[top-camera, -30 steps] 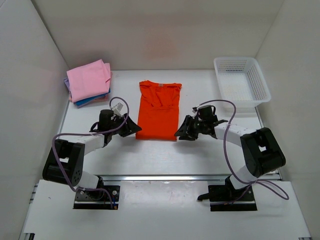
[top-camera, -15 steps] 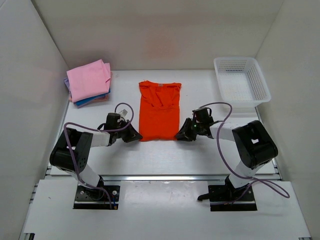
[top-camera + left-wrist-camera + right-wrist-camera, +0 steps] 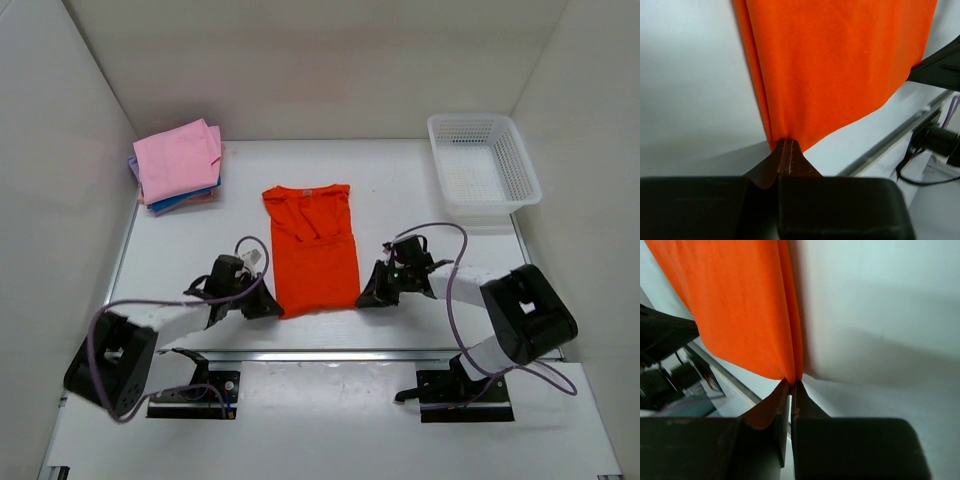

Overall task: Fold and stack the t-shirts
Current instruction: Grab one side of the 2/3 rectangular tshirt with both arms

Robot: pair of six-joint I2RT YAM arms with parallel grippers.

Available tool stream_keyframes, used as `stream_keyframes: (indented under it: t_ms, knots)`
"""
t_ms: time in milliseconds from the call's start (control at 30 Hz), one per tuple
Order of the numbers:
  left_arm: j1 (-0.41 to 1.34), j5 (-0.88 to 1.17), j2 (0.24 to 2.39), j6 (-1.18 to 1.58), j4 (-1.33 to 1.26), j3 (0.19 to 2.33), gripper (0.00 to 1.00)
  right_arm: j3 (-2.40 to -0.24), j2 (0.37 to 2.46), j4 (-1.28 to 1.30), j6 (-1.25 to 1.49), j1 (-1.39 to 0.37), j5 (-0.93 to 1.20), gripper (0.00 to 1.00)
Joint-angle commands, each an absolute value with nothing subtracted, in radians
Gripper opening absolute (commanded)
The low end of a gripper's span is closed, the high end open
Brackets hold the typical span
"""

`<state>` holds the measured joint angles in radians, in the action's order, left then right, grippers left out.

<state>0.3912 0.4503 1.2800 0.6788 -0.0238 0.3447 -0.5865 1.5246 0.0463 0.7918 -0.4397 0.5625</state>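
Observation:
The bright orange t-shirt [image 3: 312,250] lies flat in the middle of the table, sleeves folded in and collar at the far end. My left gripper [image 3: 273,309] is shut on its near left hem corner; in the left wrist view the cloth [image 3: 840,65] runs straight into the pinched tips [image 3: 785,146]. My right gripper [image 3: 366,298] is shut on the near right hem corner, and the orange cloth [image 3: 735,305] ends between its closed tips [image 3: 791,383]. A stack of folded t-shirts [image 3: 178,160], pink on top with blue and purple edges below, sits at the far left.
A white mesh basket [image 3: 483,170] stands at the far right corner. White walls close in the table on the left, back and right. The table's near edge with its metal rail [image 3: 330,353] lies just to the near side of both grippers.
Both grippers have shut on the shirt's near hem corners and drawn back toward the near edge. The orange shirt has slid nearer with them and turned slightly.

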Motion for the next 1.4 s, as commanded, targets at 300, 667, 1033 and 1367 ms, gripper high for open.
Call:
stream_keyframes:
  t_ms: [300, 667, 1033, 1367]
  knots:
    - [0.463, 0.409, 0.743, 0.771, 0.419, 0.274, 0.0, -0.423, 1.142, 0.299, 0.75, -0.557, 0.666, 0.0]
    - [0.486, 0.442, 0.709, 0.799, 0.354, 0.218, 0.56, -0.448, 1.17, 0.296, 0.71, -0.509, 0.701, 0.0]
    - [0.583, 0.374, 0.819, 0.891, 0.241, 0.169, 0.51, -0.472, 1.236, 0.25, 0.718, -0.523, 0.715, 0.0]
    - [0.641, 0.359, 1.071, 0.871, 0.14, 0.25, 0.0, -0.474, 1.226, 0.247, 0.713, -0.505, 0.727, 0.0]
